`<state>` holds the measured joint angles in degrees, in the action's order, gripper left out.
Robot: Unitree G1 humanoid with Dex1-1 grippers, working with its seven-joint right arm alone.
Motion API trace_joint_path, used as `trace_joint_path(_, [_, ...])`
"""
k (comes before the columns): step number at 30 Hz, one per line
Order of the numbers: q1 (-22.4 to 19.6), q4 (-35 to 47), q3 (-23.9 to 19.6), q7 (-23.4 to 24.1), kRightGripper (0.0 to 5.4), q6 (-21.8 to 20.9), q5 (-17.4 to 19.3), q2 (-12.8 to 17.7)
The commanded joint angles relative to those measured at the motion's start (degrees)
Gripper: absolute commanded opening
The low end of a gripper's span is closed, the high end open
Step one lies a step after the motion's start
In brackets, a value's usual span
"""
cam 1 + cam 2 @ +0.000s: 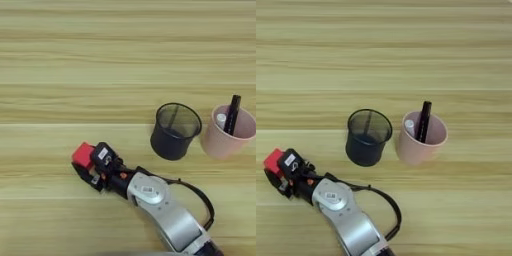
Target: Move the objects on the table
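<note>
Left eye view: tan plank table, gripper clenched around red cube.

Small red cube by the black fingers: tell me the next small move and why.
Probably lift. The small red cube sits at the tips of the right gripper, on the light wooden table, left of the black mesh cup and the pink cup holding the slim black stick.
</note>
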<state>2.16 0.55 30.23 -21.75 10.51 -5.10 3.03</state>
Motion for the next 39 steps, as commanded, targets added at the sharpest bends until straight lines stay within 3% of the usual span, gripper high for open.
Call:
trace_joint_path(1, [-1.0, 3.0, -2.1, 2.8, 2.35, -1.5, -0.5, -1.1])
trace_joint_path(13, [2.3, 3.3, -5.9, 13.2, 2.35, -6.3, -5.3, -1.4])
trace_joint_path(20, [2.3, 0.9, -9.5, 18.9, 2.35, -6.2, -6.7, -2.3])
trace_joint_path(32, [2.5, -2.3, -12.8, 18.0, 2.35, -3.6, -1.7, -5.7])
trace_joint_path(39, [6.8, 3.3, -11.2, 17.9, 2.35, -1.0, -0.1, -7.0])
